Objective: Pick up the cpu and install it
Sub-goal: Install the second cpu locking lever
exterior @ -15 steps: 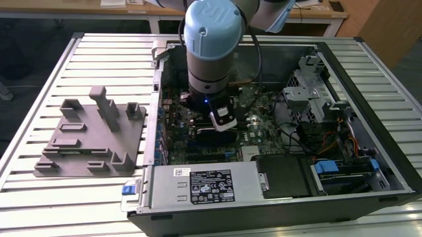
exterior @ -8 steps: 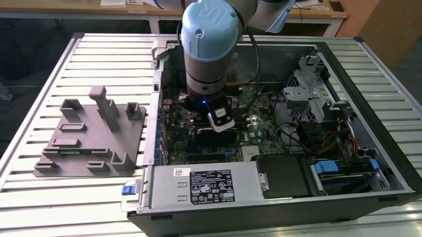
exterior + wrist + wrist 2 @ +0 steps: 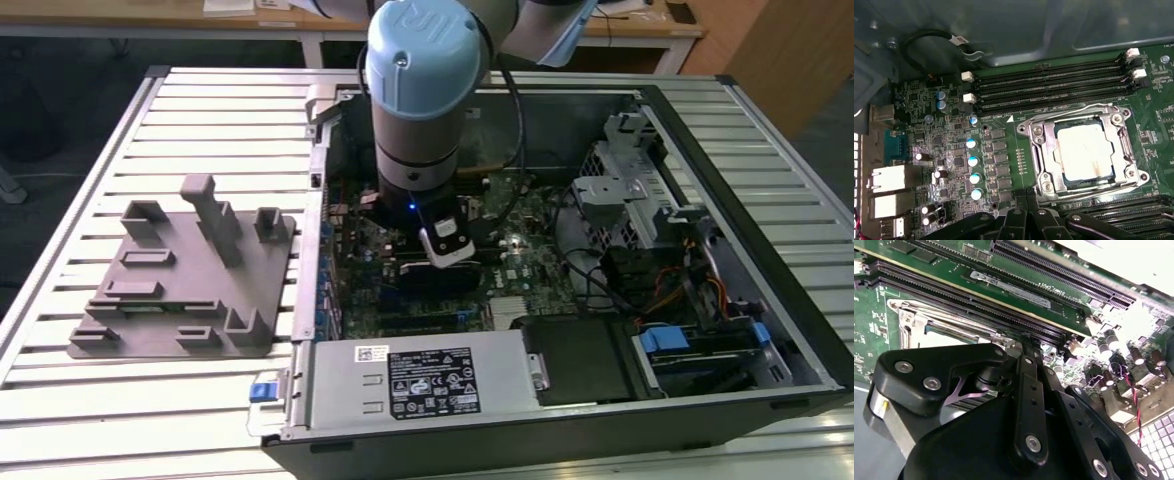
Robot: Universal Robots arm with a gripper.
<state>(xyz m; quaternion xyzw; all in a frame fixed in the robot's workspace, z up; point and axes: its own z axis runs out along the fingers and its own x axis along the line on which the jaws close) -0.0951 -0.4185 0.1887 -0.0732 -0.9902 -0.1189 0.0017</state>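
Silver-topped square cpu (image 3: 1085, 150), lying flat, seated in the motherboard socket, framed by its metal bracket

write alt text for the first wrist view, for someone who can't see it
A silver-topped cpu sits inside the metal-framed socket on a green motherboard, below rows of black memory slots. Black gripper parts edge the frame.

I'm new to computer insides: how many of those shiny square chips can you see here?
1. The cpu sits inside the metal socket frame on the motherboard, beside the long memory slots, in the first wrist view. Others may be hidden.
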